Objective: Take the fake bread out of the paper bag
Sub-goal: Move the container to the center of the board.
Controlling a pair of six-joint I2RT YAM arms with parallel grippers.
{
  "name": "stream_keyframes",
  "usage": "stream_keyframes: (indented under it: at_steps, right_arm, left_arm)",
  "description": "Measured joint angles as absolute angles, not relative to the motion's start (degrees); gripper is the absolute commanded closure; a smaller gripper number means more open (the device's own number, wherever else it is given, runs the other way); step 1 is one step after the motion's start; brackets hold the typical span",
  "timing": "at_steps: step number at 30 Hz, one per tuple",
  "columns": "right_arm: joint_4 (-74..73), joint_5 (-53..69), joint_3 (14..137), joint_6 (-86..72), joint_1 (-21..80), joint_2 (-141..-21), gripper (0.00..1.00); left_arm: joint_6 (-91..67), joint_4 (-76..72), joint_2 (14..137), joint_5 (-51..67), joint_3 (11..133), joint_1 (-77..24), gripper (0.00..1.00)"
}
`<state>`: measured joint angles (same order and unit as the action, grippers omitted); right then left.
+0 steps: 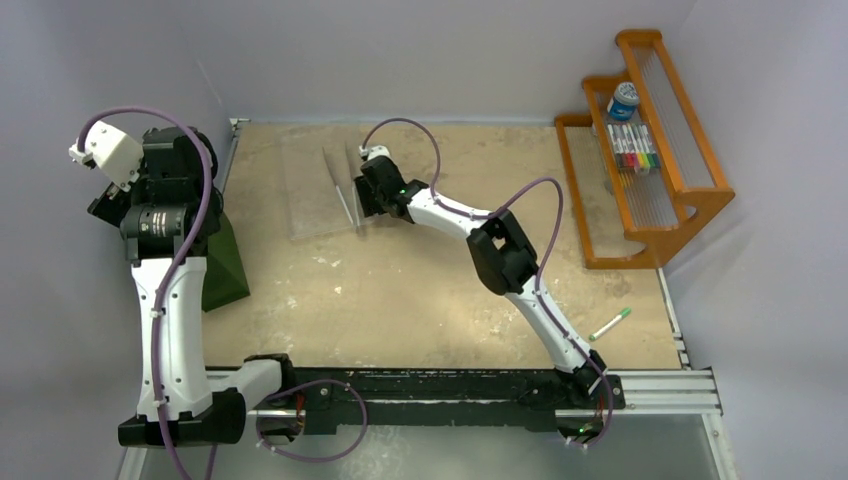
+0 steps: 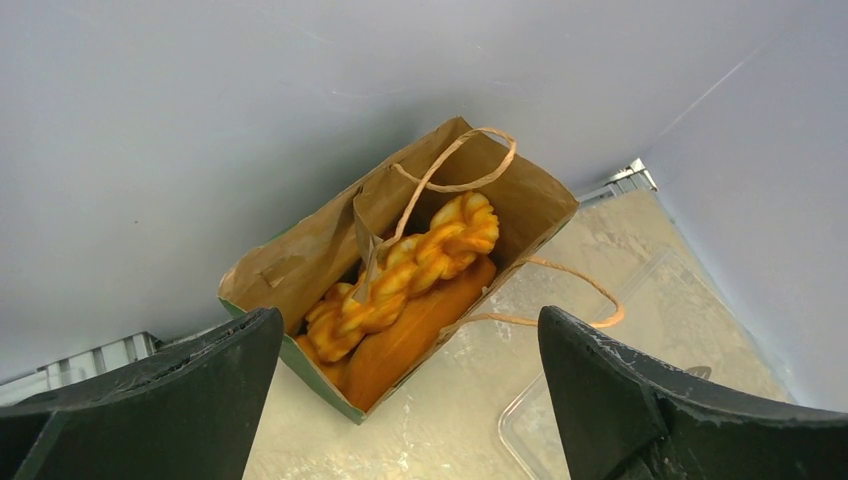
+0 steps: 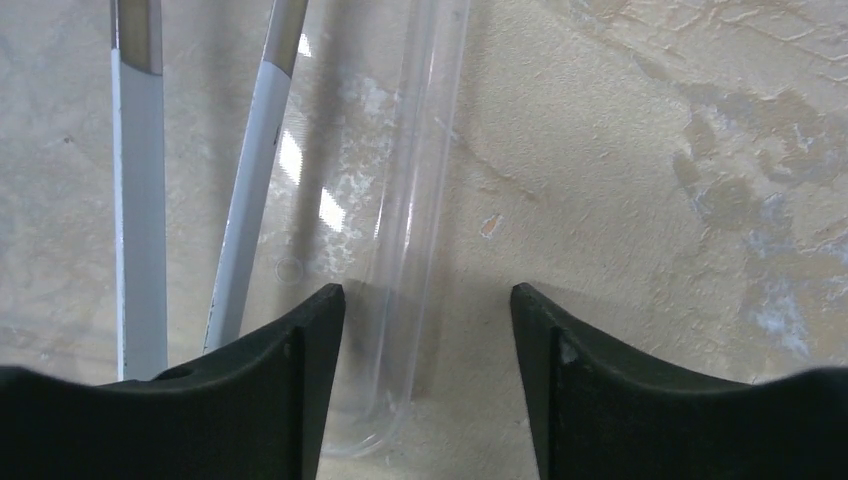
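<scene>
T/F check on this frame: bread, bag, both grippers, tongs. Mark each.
1. The braided bread lies inside the paper bag. True.
2. The left gripper holds a bread piece. False: it is open and empty above the bag.
3. The right gripper is shut on the tongs. False: it is open over the rim of the clear tray, and the tongs are ungripped.
4. The bag's mouth is open. True.

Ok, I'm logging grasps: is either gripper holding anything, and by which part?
Nothing is held. The left gripper is open above the paper bag; the right gripper is open astride the clear tray's rim.
</scene>
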<state>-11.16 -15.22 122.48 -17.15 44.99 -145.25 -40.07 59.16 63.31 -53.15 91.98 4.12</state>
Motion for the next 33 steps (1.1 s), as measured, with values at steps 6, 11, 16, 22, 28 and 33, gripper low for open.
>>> stream_keyframes:
  at_steps: [6,11,16,22,28,33]
  right_arm:
    - [-11.84,-14.52,123.24,-17.34,44.91,-145.77,0.76]
    - [-11.38,-12.91,122.72,-19.44,44.1,-145.67,0.94]
    - [-8.6,-10.5,117.89,-21.93,42.63,-143.24,1.0]
    - [-7.73,-9.41,108.4,-23.88,40.03,-137.21,1.0]
    - [-7.44,-10.15,99.13,-24.16,36.03,-131.07,1.0]
    - [-7.49,-12.69,93.58,-23.53,33.36,-127.17,1.0]
  left_arm:
    - [-41.01,57.93,63.18,-52.6,91.94,4.12,0.0]
    - [-41.41,57.36,62.39,-52.6,90.43,4.12,0.0]
    - [-42.33,57.01,61.49,-52.38,88.18,4.12,0.0]
    - [-43.0,56.45,61.43,-51.53,87.07,4.12,0.0]
    - [-42.94,55.33,61.43,-50.41,85.01,4.12,0.0]
    - [-42.89,54.39,61.49,-49.21,83.29,4.12,0.0]
